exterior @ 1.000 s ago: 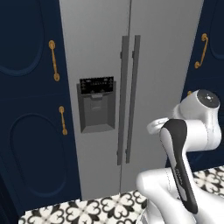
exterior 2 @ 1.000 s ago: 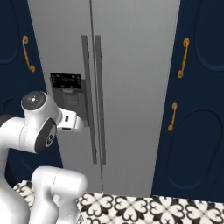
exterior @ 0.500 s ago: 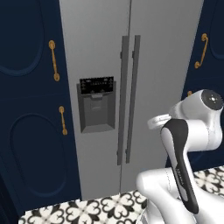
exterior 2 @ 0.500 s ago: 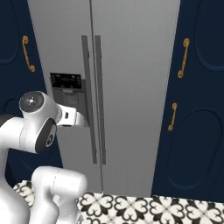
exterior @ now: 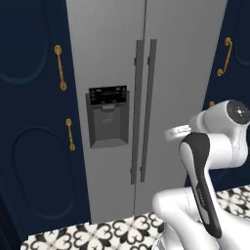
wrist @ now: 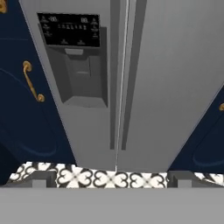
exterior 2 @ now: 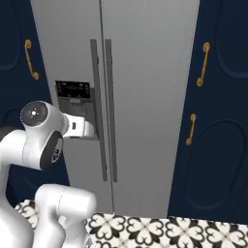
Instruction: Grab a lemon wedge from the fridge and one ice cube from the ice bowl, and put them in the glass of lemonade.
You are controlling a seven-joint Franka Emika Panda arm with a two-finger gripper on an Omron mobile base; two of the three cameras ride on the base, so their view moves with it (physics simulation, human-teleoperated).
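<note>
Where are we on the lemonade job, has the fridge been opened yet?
Nothing looks done yet. The fridge has both doors shut, and its two handles stand side by side at the centre seam, untouched. The gripper is open and empty, facing the door seam from short of it. Left: open a door, fetch the lemon wedge, then the ice cube, and drop both in the glass.

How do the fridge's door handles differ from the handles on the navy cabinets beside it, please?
The fridge handles are dark, straight and long, paired beside the seam between the doors; the cabinet handles are gold, short and curled at the ends, spaced singly on the navy cabinets. Both kinds stand vertical, and the fridge is shut.
</note>
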